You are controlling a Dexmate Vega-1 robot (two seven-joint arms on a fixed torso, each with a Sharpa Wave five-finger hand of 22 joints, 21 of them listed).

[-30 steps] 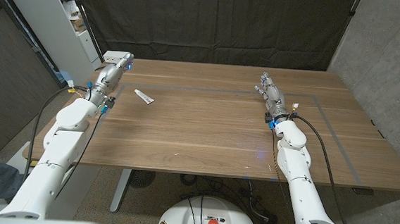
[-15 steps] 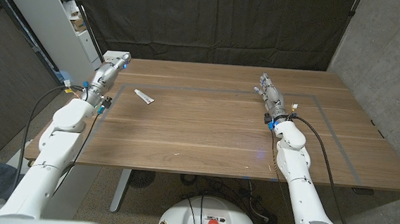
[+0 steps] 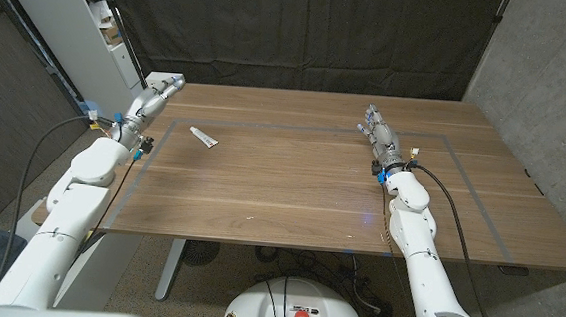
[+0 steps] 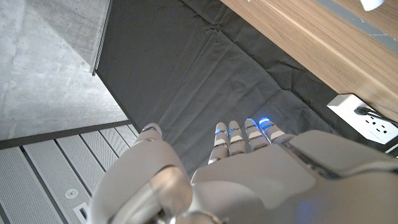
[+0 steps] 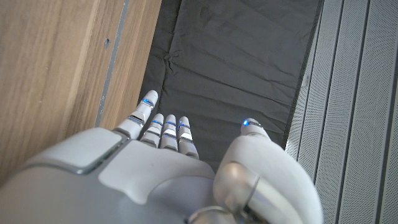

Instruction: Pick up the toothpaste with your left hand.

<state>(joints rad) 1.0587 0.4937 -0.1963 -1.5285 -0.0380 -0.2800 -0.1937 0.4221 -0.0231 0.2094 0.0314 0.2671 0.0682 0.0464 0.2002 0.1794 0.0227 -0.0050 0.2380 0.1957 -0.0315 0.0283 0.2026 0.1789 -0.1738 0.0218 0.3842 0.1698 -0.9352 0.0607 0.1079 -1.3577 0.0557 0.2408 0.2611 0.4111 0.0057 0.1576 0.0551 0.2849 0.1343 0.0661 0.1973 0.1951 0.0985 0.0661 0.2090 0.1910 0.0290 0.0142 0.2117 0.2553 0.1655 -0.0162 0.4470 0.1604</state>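
Toothpaste (image 3: 203, 136) lies slanted, lengthwise left-right.

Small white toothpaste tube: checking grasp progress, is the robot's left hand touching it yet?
Apart. Head view shows bare wood between the left hand and the small white toothpaste tube.

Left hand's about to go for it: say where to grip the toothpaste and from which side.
Grip the toothpaste across its middle, coming down from above. It lies flat on the table, slanted, so its long sides are free. The left hand, holding nothing, is beside it, towards the table's left edge.
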